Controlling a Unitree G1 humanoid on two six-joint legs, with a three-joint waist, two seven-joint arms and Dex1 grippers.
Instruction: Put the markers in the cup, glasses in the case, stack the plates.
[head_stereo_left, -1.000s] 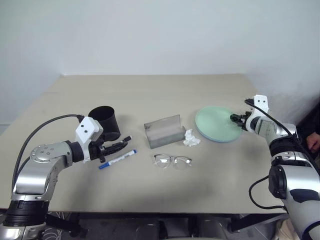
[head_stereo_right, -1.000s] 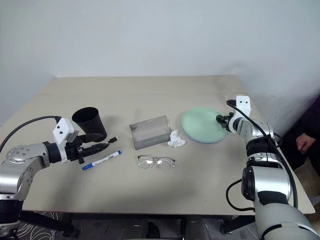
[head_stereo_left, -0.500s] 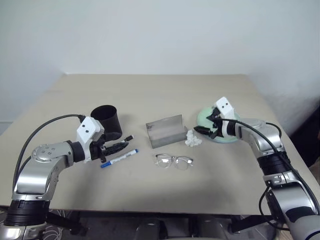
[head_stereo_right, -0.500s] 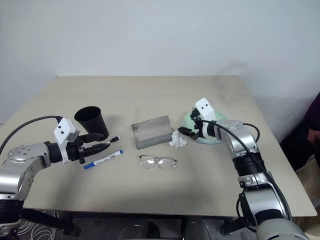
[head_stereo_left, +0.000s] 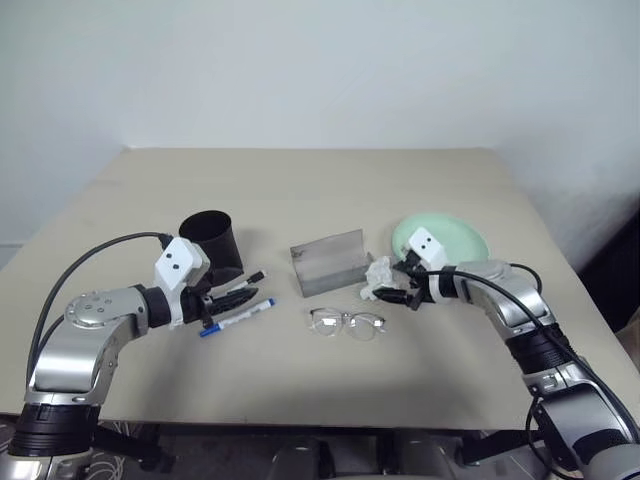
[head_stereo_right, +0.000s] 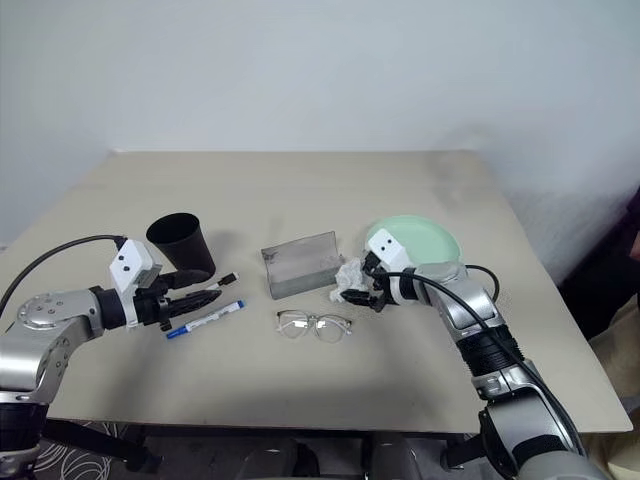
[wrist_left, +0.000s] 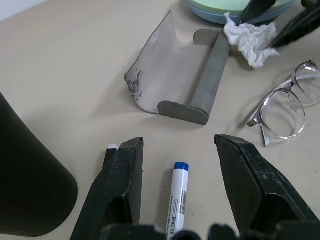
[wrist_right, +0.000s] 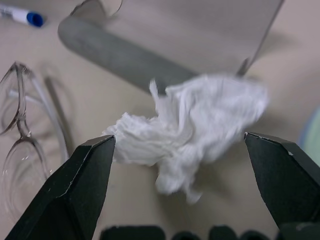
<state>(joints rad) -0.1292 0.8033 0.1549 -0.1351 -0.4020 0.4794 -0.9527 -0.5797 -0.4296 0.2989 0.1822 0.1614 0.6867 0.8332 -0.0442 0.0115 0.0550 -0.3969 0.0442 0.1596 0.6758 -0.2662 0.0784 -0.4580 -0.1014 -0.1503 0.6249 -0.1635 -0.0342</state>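
At about nine o'clock on the table (head_stereo_left: 300, 170) we see the black cup (head_stereo_left: 212, 243). Just beside it our left gripper (wrist_left: 177, 200) is spread over the blue marker (head_stereo_left: 236, 318), gripping nothing. The open grey case (head_stereo_left: 328, 262) sits in the centre, with the glasses (head_stereo_left: 346, 322) at six o'clock from it. At three o'clock, in front of the plates (head_stereo_left: 455, 238), our right gripper (wrist_right: 185, 185) stands wide apart around the white tissue (wrist_right: 195, 132).

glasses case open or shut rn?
Open. The case lies on the table with its lid swung up, the inside bare; the glasses lie beside it.
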